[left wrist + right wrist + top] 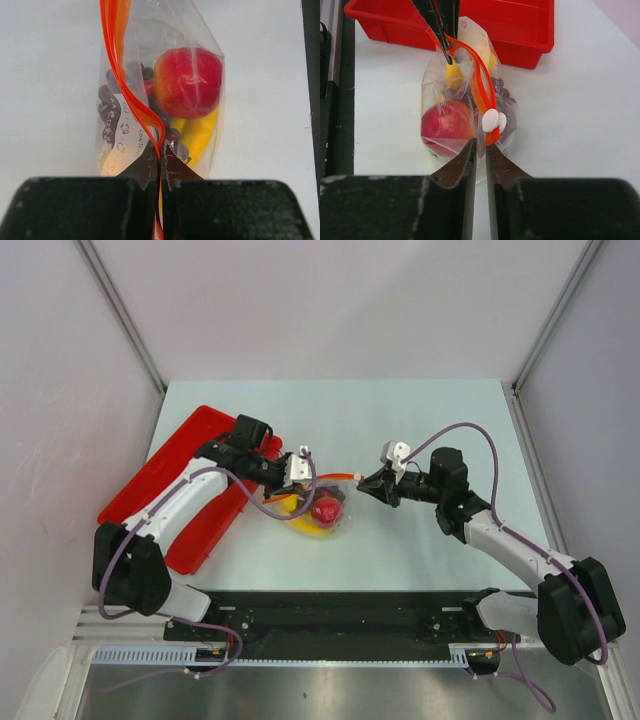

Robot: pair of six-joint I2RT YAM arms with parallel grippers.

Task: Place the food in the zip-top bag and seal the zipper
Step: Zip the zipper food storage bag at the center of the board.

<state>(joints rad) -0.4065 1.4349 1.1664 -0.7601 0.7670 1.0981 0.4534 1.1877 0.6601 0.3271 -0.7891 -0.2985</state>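
Two grippers at one bag (318,502): left gripper (159,157) clenched on the zipper (112,45) at one end of the mouth, right gripper (479,150) closing on the bag's edge at the other end, just beside a white slider (492,120). Between them, strands of the orange strip bowed apart. Inside the clear plastic, red fruit (187,82), grapes (106,95) and banana (201,137), packed together. Bag over the middle of the table (420,420), just right of the red tray (170,480); resting or lifted, impossible to tell.
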